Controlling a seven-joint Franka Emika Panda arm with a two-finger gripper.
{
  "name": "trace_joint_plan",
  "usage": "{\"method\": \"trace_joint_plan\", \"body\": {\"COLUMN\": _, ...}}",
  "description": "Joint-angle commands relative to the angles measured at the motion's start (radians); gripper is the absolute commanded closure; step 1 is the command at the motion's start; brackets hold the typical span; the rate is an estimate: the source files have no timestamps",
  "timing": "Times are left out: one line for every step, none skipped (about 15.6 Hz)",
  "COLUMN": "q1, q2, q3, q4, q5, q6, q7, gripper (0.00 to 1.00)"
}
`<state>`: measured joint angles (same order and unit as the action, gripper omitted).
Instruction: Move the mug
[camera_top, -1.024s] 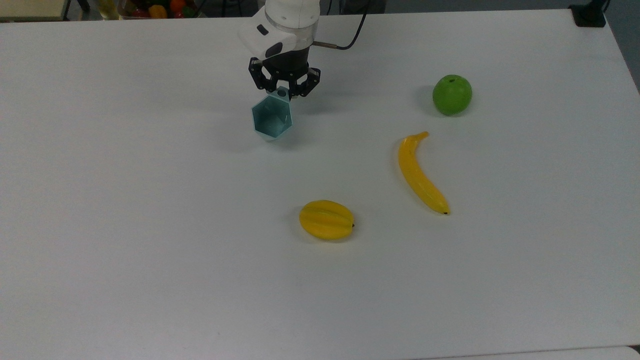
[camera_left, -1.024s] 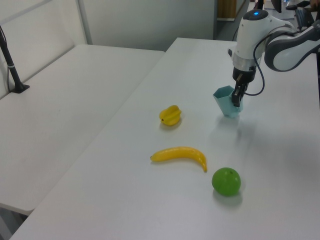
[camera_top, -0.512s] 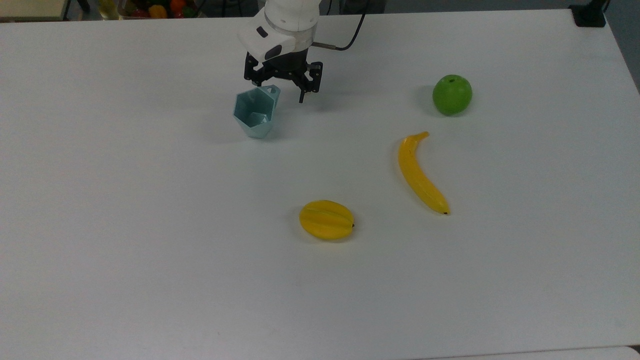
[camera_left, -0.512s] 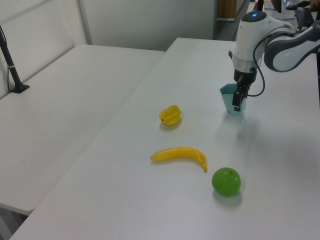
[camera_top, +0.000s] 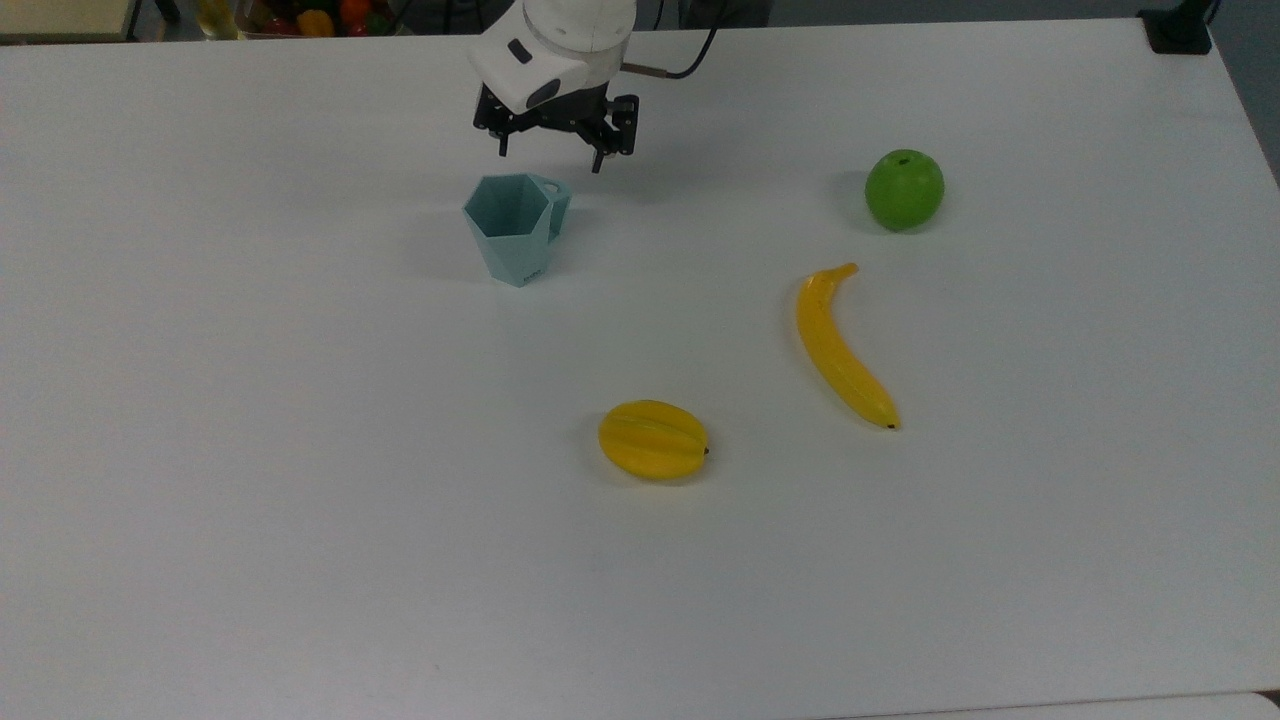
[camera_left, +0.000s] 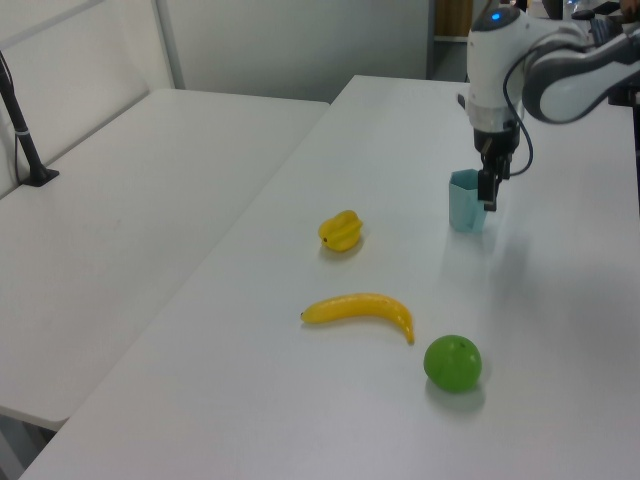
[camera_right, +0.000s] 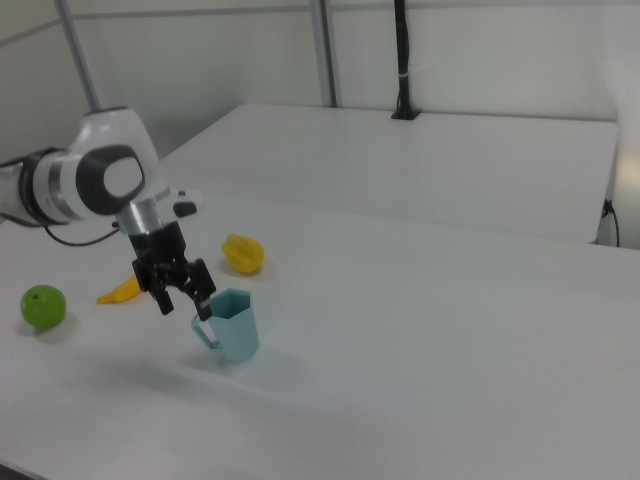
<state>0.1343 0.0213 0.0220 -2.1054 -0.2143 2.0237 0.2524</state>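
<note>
The pale teal faceted mug (camera_top: 512, 228) stands upright on the white table (camera_top: 300, 450), its small loop handle turned toward the arm. My gripper (camera_top: 550, 156) hangs open just beyond the handle, toward the top view's upper edge, and holds nothing. In the left view the mug (camera_left: 464, 200) stands directly beside the gripper (camera_left: 490, 192), whose fingers reach down past its rim on the left view's right. In the right view the gripper (camera_right: 186, 300) hovers at the mug's (camera_right: 236, 325) handle side, a little above it and apart from it.
A yellow star fruit (camera_top: 653, 439), a banana (camera_top: 840, 345) and a green apple (camera_top: 904, 189) lie to the top view's right of the mug. A second white table (camera_left: 120, 230) adjoins on the left view's left, with a black post (camera_left: 22, 130) on it.
The gripper held the tilted mug by its handle a second ago. It has since opened, let go and drawn up and back, and the mug has settled upright.
</note>
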Motion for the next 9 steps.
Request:
{"method": "trace_joint_plan", "body": {"q1": -0.010, "q2": -0.014, "q3": -0.007, "q4": 0.178, "q5": 0.010, "q6": -0.170, "q7": -0.100, "gripper": 0.00}}
{"method": "trace_joint_plan", "body": {"q1": -0.019, "q2": -0.009, "q3": -0.010, "q4": 0.227, "q5": 0.028, "q6": -0.186, "q7": -0.110, "gripper": 0.00}}
{"method": "trace_joint_plan", "body": {"q1": -0.036, "q2": -0.011, "q3": -0.011, "q4": 0.264, "q5": 0.047, "q6": -0.187, "q7": -0.113, "gripper": 0.00}}
{"method": "trace_joint_plan", "body": {"q1": -0.059, "q2": -0.012, "q3": -0.011, "q4": 0.298, "q5": 0.067, "q6": -0.192, "q7": -0.113, "gripper": 0.00}}
{"method": "trace_joint_plan", "body": {"q1": -0.076, "q2": -0.012, "q3": -0.011, "q4": 0.330, "q5": 0.084, "q6": -0.212, "q7": -0.113, "gripper": 0.00}}
{"method": "trace_joint_plan", "body": {"q1": -0.087, "q2": -0.014, "q3": -0.011, "q4": 0.364, "q5": 0.102, "q6": -0.242, "q7": -0.113, "gripper": 0.00}}
{"method": "trace_joint_plan", "body": {"q1": -0.097, "q2": -0.014, "q3": -0.011, "q4": 0.399, "q5": 0.117, "q6": -0.279, "q7": -0.113, "gripper": 0.00}}
{"method": "trace_joint_plan", "body": {"q1": -0.102, "q2": -0.012, "q3": -0.011, "q4": 0.429, "q5": 0.127, "q6": -0.324, "q7": -0.113, "gripper": 0.00}}
{"method": "trace_joint_plan", "body": {"q1": -0.107, "q2": -0.012, "q3": -0.013, "q4": 0.456, "q5": 0.128, "q6": -0.362, "q7": -0.114, "gripper": 0.00}}
